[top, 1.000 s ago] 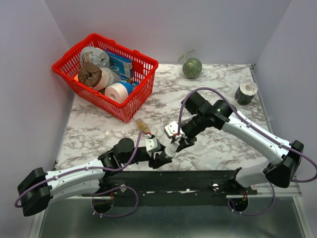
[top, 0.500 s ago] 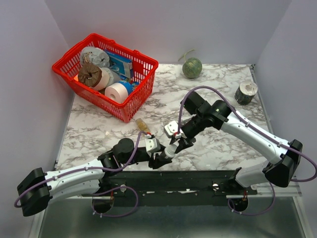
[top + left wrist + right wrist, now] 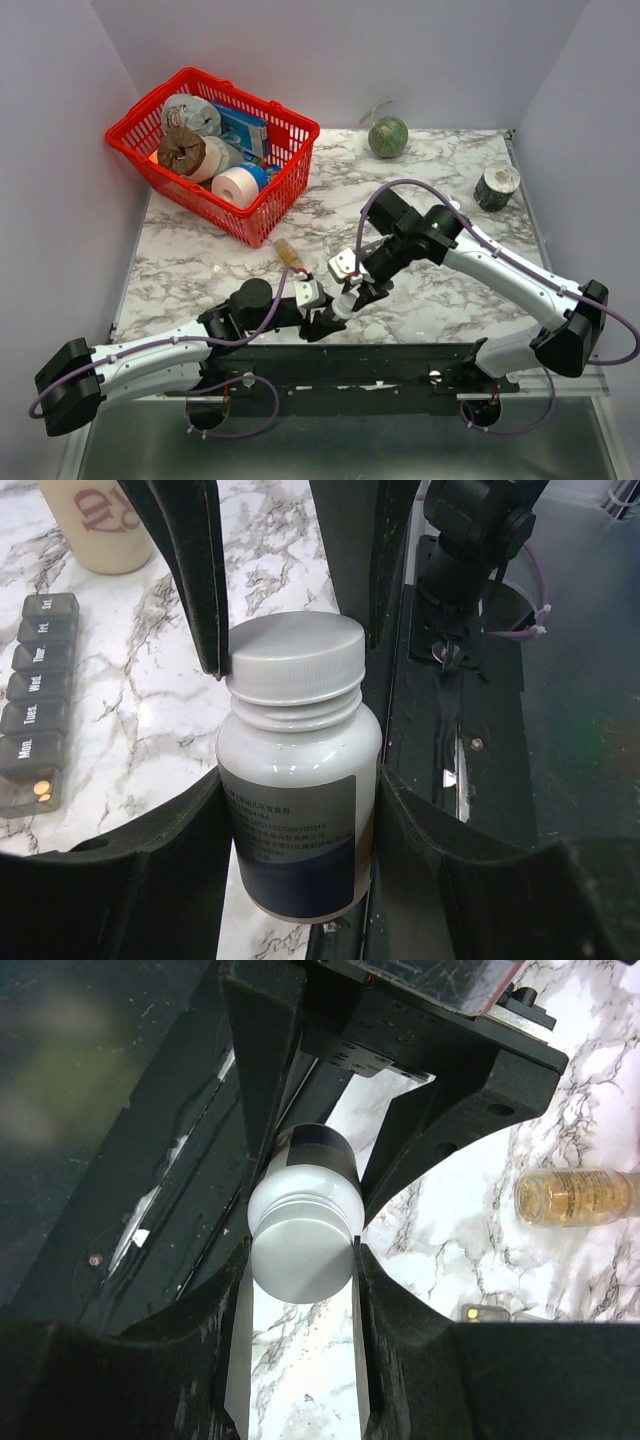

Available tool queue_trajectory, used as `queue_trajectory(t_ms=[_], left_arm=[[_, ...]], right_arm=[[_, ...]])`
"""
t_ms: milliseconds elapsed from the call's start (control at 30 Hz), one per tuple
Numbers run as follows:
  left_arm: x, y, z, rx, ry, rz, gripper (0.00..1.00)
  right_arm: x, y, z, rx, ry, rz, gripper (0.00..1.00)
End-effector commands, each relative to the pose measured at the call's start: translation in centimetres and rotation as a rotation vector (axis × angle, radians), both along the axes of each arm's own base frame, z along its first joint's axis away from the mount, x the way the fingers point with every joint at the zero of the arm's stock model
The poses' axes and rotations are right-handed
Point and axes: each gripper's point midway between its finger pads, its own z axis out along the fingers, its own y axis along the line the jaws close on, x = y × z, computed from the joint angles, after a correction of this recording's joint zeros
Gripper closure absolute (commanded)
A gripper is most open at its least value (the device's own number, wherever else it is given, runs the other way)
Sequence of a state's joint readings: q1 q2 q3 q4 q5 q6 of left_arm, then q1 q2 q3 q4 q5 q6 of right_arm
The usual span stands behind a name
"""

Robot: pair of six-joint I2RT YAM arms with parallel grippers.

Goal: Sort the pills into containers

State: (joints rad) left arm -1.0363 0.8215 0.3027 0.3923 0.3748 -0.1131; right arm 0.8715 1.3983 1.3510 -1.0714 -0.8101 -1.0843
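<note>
A small white bottle (image 3: pixel 295 810) with a white cap (image 3: pixel 295 660) is held between both grippers near the table's front edge. My left gripper (image 3: pixel 300 780) (image 3: pixel 325 318) is shut on its body. My right gripper (image 3: pixel 303 1250) (image 3: pixel 352 293) is shut on the cap (image 3: pixel 303 1255). The dark-grey pill organizer (image 3: pixel 35 700) lies left of the bottle in the left wrist view; its nearest compartment is open with two yellow pills (image 3: pixel 40 790). A clear vial of tan-yellow pills (image 3: pixel 575 1197) lies on the marble in the right wrist view, apart from both grippers.
A beige bottle (image 3: pixel 100 520) stands beyond the organizer. A red wire basket (image 3: pixel 215 150) of goods sits at the back left. A green ball (image 3: pixel 388 136) and a small roll (image 3: pixel 496 186) are at the back right. The dark front rail (image 3: pixel 380 365) runs under the grippers.
My right arm has shifted slightly to the left while its gripper stays on the cap. The left arm and the bottle have not visibly moved.
</note>
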Motion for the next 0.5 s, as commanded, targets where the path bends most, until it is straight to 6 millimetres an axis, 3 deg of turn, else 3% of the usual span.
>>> queue_trajectory(t_ms=[0,233,467], left_arm=[[0.8,-0.9,8.0,-0.207,-0.175,0.004,1.0],[1.1,-0.8,9.2,-0.243,-0.198,0.025,1.0],[1.4,-0.9,8.8,-0.229,-0.186,0.034,1.0]], right_arm=[[-1.3,0.1,-1.3,-0.033,0.066,0.031,0.73],[-1.4,0.2,-1.3,-0.033,0.094,-0.017,0.58],[-1.7,0.2,-0.4,-0.017,0.116,-0.02,0.54]])
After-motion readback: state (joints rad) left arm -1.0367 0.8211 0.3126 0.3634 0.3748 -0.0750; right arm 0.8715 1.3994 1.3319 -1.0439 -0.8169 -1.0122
